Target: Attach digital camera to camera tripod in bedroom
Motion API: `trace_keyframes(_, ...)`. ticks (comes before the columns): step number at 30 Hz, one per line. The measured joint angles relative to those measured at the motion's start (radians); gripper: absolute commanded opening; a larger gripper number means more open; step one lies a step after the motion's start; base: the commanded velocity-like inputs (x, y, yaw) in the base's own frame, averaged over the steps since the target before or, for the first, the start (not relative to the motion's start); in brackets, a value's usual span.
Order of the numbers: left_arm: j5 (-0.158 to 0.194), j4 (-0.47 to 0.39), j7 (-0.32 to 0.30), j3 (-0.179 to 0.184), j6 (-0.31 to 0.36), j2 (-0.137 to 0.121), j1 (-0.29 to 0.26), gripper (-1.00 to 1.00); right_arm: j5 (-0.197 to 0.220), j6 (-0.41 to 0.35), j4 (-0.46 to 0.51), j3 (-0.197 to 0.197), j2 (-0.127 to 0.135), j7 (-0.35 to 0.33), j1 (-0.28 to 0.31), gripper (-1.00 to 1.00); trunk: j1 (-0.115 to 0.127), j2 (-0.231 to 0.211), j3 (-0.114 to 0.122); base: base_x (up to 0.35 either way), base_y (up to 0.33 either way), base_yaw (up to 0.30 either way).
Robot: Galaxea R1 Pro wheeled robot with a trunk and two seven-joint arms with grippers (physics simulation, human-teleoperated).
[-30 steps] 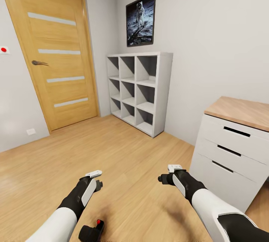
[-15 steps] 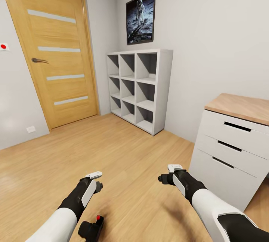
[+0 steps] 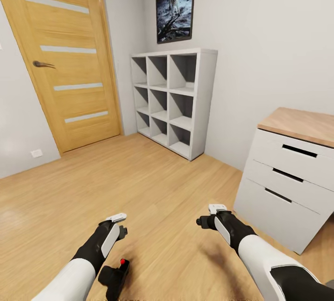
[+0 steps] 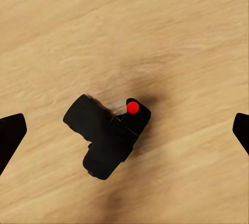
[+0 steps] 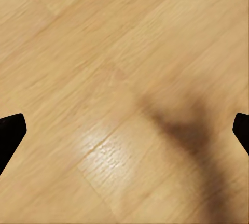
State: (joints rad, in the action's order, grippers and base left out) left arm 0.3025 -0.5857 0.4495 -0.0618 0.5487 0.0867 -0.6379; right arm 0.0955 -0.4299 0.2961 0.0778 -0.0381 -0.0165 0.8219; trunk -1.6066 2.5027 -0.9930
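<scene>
light wood floor (image 3: 153, 189) of a white-walled room, with both arms held low over it. left gripper (image 3: 116, 219): fingertips (image 4: 11, 133) sit far apart at opposite edges of the left wrist view, so the jaws are spread and hold nothing. directly beneath it, lying on the floor, is the digital camera (image 4: 107, 135), a chunky black body with a red dot (image 4: 133, 107) on top; its long axis runs diagonally across the gap between the fingers, neither along nor square to it. in the head view the digital camera (image 3: 113, 277) lies just nearer the robot than the left gripper, so the left arm is clearly the closer one; a straight descent with some wrist turn looks sufficient. right gripper (image 3: 217, 208): likewise spread, over bare boards. farther out stand a white cube shelf (image 3: 174, 101), a wooden door (image 3: 65, 59), an astronaut picture (image 3: 175, 5) and a white drawer unit (image 3: 292, 180) by the right-hand wall. against the earlier frames, the whole view has tipped downward, bringing more of the camera into sight; the arms keep their pose.
</scene>
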Motion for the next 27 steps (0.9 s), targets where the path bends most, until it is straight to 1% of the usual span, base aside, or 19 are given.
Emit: trace_keyframes(27,-0.002,0.001,-0.004,0.004,-0.003,0.002,0.000,1.00,-0.003,0.001,0.000,0.000,0.000,0.000,0.000,1.00,-0.012,0.006,-0.104,0.000,0.000,0.000)
